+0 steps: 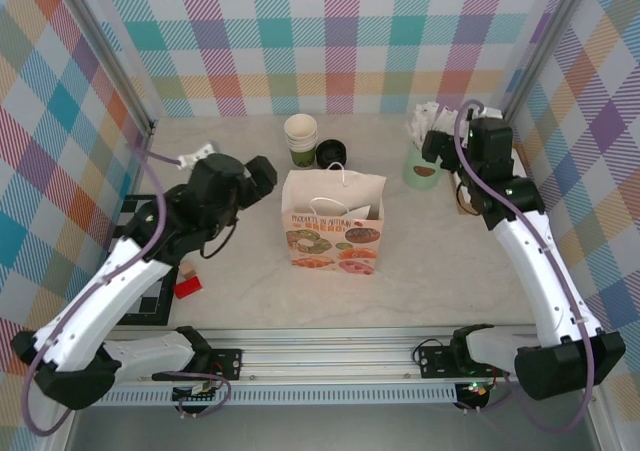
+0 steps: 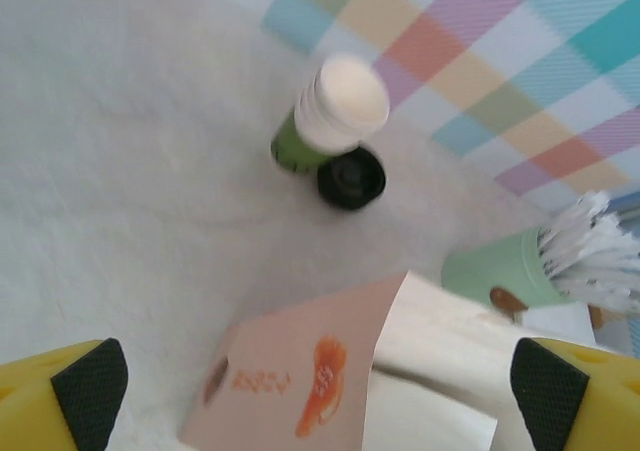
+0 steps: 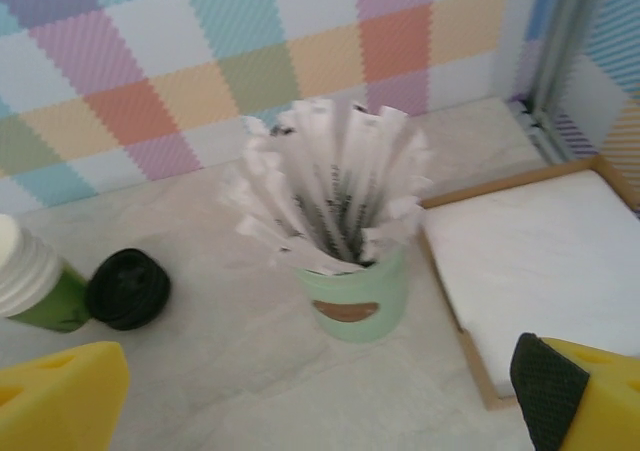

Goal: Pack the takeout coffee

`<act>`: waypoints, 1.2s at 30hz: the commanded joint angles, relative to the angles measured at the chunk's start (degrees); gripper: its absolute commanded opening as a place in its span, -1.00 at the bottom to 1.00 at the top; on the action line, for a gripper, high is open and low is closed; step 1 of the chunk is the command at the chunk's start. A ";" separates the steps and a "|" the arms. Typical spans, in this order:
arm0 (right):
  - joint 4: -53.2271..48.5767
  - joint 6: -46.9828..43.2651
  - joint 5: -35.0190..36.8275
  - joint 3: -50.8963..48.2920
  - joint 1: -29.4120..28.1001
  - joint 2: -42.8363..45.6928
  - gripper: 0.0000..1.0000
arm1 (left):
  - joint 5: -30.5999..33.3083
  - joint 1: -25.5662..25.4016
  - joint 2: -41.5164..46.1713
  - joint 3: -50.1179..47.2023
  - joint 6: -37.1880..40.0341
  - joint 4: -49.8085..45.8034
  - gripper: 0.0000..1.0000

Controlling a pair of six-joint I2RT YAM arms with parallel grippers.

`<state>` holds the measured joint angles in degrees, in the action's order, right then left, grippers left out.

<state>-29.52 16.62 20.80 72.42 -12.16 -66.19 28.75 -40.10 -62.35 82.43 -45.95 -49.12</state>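
Yellow fingers (image 2: 40,401) tipped with black rubbery pads (image 2: 90,391) sit at either edge of the left wrist view. The left gripper (image 2: 320,386) has its jaws spread wide, with nothing between them. Below it is the open mouth of a stiff paper bag (image 1: 333,233), pinkish-tan outside and pale inside. It is a flat-sided rectangle printed with doughnuts and has thin cord handles.

In the top view, the left gripper hangs at the bag's 10 o'clock. A short stack of loose lids lies on the pale, faintly mottled table (image 1: 250,281) at the bag's 12 o'clock, a little apart from it. Its round, glossy black plastic top faces straight up. There is no cup under the lids.

At the lids' 10 o'clock, just beside them, is a stack of cups (image 1: 300,136) with ribbed cream rims over a green paper wall.

The right gripper (image 3: 320,391) is also fully spread and empty, and it looks down on a smooth mint-green mug (image 3: 352,296). The mug bristles with crinkled white paper sachets (image 3: 330,186). At its 3 o'clock lies a wood-edged tray (image 3: 455,311) with a flat white surface.

A small red block (image 1: 187,287) rests at the bag's 8 o'clock.
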 commanded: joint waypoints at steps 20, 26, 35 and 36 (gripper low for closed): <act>47.77 -5.76 -14.68 -41.64 12.35 -12.79 1.00 | -10.29 36.13 -6.85 -44.36 34.79 46.33 1.00; 51.51 -15.31 -24.71 -36.24 12.43 -20.66 1.00 | -19.81 36.23 -18.17 -48.44 39.27 63.55 1.00; 67.23 -16.74 -27.19 -44.58 12.91 -19.81 1.00 | -22.85 37.41 -26.56 -49.50 45.59 78.74 1.00; 68.53 -16.62 -26.48 -45.33 12.89 -19.84 1.00 | -23.27 37.46 -26.23 -51.29 45.72 81.96 1.00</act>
<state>30.72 0.99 -5.02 29.30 0.40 -86.80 7.90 -3.57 -88.55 32.36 -2.85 23.88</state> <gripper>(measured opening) 0.999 0.997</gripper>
